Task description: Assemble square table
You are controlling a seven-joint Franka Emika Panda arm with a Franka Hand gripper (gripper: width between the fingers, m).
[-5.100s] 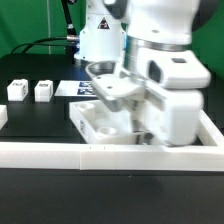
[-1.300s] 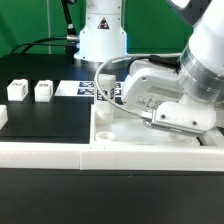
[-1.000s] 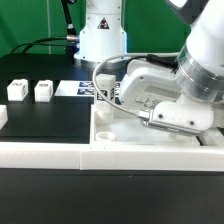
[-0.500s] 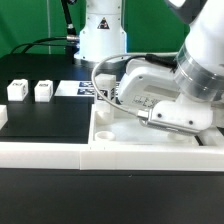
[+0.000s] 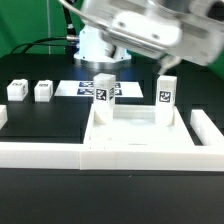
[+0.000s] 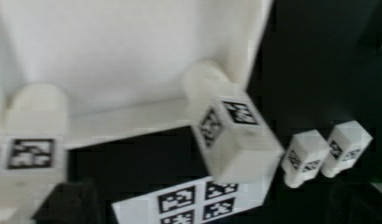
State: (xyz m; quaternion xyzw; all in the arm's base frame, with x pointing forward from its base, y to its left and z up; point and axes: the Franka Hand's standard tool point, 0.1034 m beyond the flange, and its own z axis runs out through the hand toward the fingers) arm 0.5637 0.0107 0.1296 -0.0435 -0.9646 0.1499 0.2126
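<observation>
Exterior view: before a green backdrop, the black tabletop (image 5: 40, 125) carries the square slab (image 5: 140, 140) just behind the rail fence (image 5: 60, 153). The left upright leg (image 5: 105, 90) and the right upright leg (image 5: 167, 93) stand at the slab's far corners, and the loose legs (image 5: 16, 90) (image 5: 43, 91) lie close together towards the exterior view's left, near the marker board (image 5: 78, 88). The gripper (image 5: 125, 45), blurred above the slab, appears wide open and empty. Wrist view: both upright legs rise from the slab, the loose legs lie beyond its edge, and no gripper finger can be told for certain.

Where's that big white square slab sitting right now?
The square slab lies on the exterior view's right, just behind the low white rail, with a tagged leg standing at each far corner.
</observation>
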